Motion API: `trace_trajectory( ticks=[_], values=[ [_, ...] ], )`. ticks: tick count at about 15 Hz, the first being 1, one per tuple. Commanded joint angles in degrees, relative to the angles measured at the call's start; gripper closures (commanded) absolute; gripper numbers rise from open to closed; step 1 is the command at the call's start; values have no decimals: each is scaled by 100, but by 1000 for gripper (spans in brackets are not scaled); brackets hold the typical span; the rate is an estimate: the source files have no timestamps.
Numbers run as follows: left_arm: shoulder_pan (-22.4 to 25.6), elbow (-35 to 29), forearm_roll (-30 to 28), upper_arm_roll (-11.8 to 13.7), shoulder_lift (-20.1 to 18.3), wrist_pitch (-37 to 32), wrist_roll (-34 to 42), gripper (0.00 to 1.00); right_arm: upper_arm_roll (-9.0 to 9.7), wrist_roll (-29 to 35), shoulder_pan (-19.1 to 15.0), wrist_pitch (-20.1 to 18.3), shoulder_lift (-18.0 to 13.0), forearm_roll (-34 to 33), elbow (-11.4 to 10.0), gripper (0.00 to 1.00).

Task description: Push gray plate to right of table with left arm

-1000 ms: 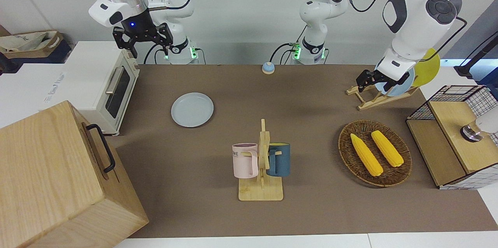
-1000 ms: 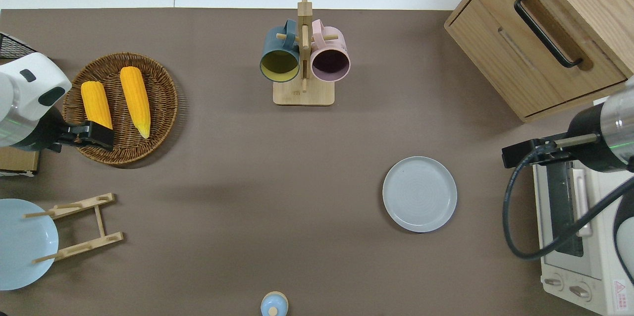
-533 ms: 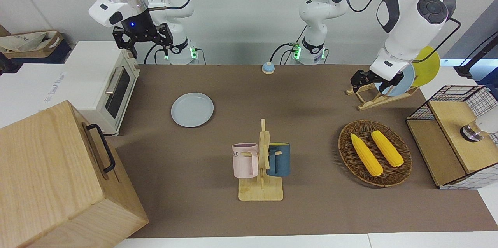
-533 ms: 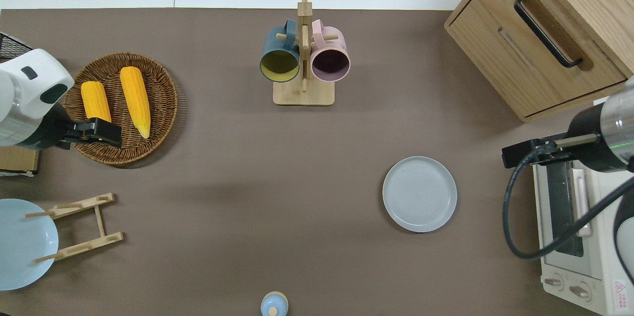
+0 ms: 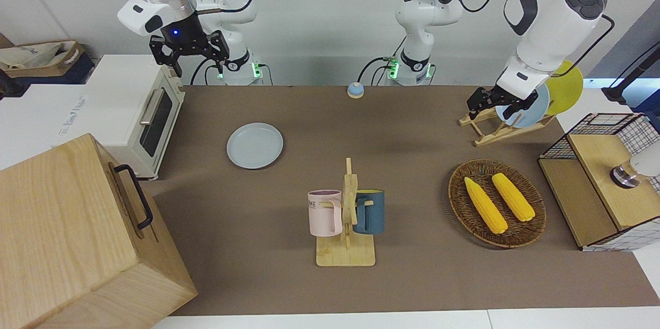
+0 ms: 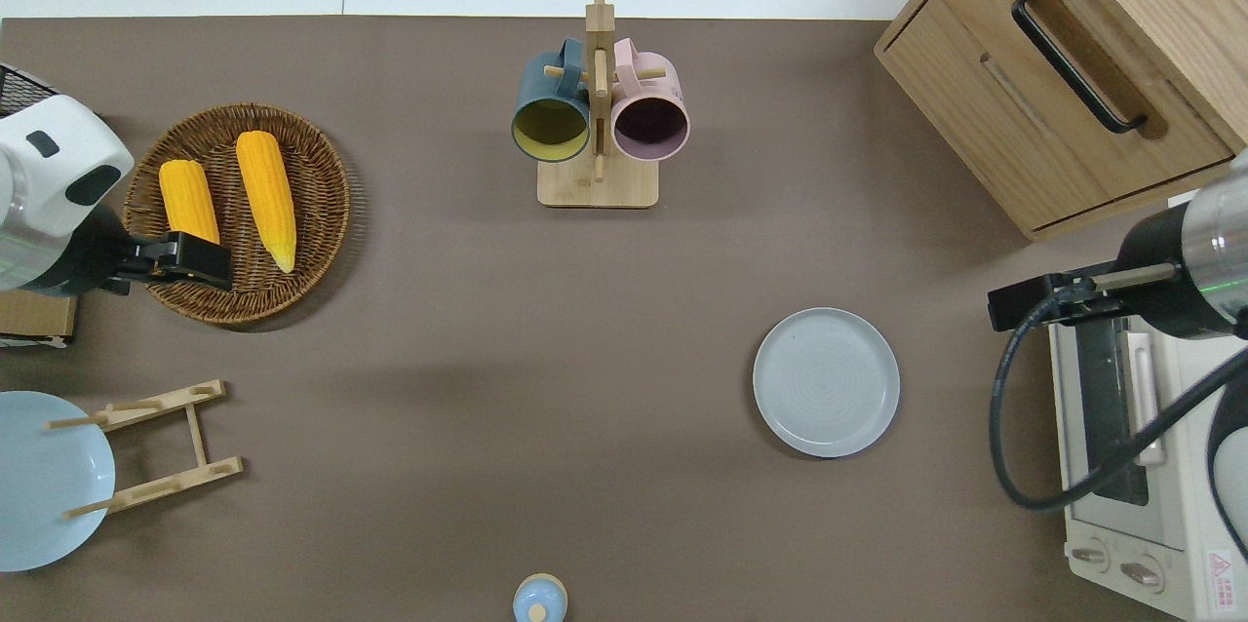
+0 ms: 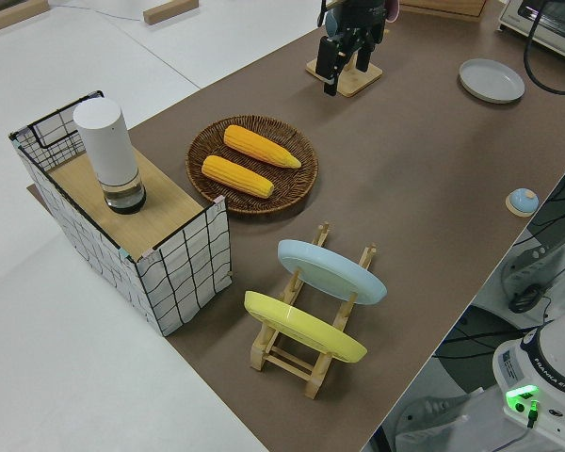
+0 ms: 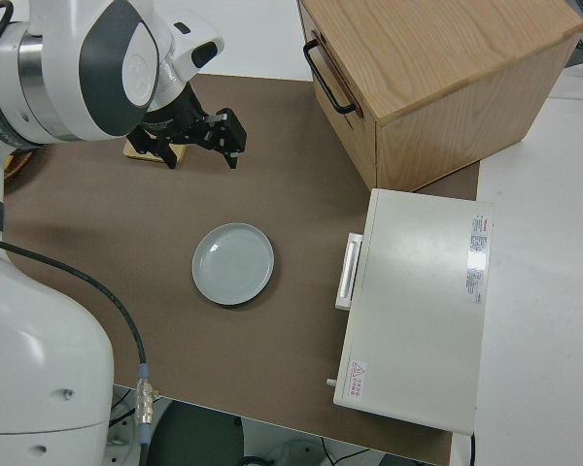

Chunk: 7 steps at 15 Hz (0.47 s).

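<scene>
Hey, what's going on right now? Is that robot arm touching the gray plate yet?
Left gripper up over the corn basket, not touching. Right arm parked. Gray plate flat on the table, untouched. Nothing in the way.

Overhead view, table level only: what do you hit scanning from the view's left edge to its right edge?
Sky-blue plate → corn basket → bell → mug rack → gray plate → toaster oven. Plate rack and wooden cabinet overlap their neighbours in that order, so both are left out.
</scene>
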Motion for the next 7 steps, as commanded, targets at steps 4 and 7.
trace_trajectory(
  ticks=[4,7],
  values=[
    [-107,-70,117,126,-123,-65,-58,0,30,-15,-67,-69,-35,49,7,17],
    [-116,-70,126,117,-123,-56,-67,0,30,-15,-67,-69,-35,58,7,17]
  ],
)
